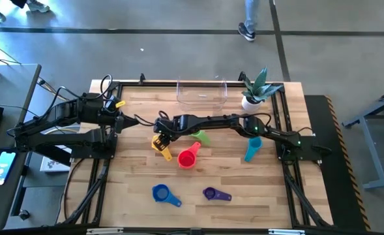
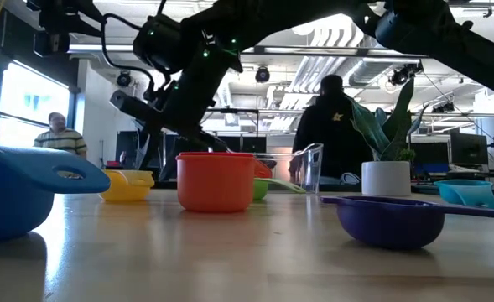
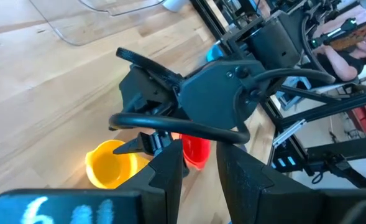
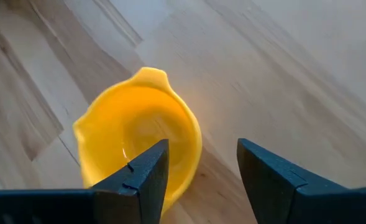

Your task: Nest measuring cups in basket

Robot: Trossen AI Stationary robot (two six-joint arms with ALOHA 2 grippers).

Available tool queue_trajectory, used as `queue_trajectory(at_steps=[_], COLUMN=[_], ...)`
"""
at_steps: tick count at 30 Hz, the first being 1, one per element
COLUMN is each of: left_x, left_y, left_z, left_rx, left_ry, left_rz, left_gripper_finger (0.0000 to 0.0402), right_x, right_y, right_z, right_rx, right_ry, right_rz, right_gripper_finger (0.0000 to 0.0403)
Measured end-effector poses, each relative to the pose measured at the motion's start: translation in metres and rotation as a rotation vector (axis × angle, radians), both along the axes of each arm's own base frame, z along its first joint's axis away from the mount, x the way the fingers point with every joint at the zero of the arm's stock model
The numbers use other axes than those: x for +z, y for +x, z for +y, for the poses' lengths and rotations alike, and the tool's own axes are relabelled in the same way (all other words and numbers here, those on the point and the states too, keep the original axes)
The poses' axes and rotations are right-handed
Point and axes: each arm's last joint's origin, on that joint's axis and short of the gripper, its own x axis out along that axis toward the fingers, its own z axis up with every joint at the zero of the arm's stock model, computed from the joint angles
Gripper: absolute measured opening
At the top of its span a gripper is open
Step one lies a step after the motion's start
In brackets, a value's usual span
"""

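My right gripper (image 4: 198, 162) is open and hovers over the yellow cup (image 4: 136, 134), which stands upright on the table. One finger is above its hollow, the other outside its rim. From above, the right arm reaches across the table to this cup (image 1: 158, 143). The red cup (image 1: 166, 155) lies beside it. The red cup (image 1: 187, 158), green cup (image 1: 200, 137), light blue cup (image 1: 252, 149), blue cup (image 1: 162, 193) and purple cup (image 1: 211, 193) lie scattered on the wood. The clear basket (image 1: 201, 93) stands at the far edge. My left gripper (image 1: 118, 119) is open and waits at the left.
A white pot with a green plant (image 1: 253, 91) stands right of the basket near the far edge. The table's dark metal frame (image 1: 289, 163) runs along both sides. People show in the room beyond the table (image 2: 330, 126). Bare wood lies along the near edge between the blue and purple cups.
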Motion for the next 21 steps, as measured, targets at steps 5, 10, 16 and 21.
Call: queue_trajectory(at_steps=[5,10,16,21], left_x=[0.0000,0.0001,0.0002,0.0006], left_y=[0.0000,0.0000,0.0001,0.0005], left_z=[0.0000,0.0000,-0.0007,-0.0023], left_rx=[0.000,0.000,-0.031,-0.098], left_ry=[0.000,0.000,0.006,0.011], left_rz=[0.000,-0.001,-0.003,-0.012], left_gripper_finger=[0.0090,0.0090,0.0090,0.0090], right_x=[-0.0055,-0.0089,-0.0089,-0.0088], right_y=[0.0013,0.0016,0.0016,0.0014], right_z=[0.0002,0.0011,-0.0003,-0.0010], right_rx=[-0.012,-0.005,0.003,-0.010], right_ry=[0.026,0.051,0.072,0.106], right_rz=[0.001,0.008,0.007,0.006], right_gripper_finger=[0.0141,0.0098,0.0024,0.0010])
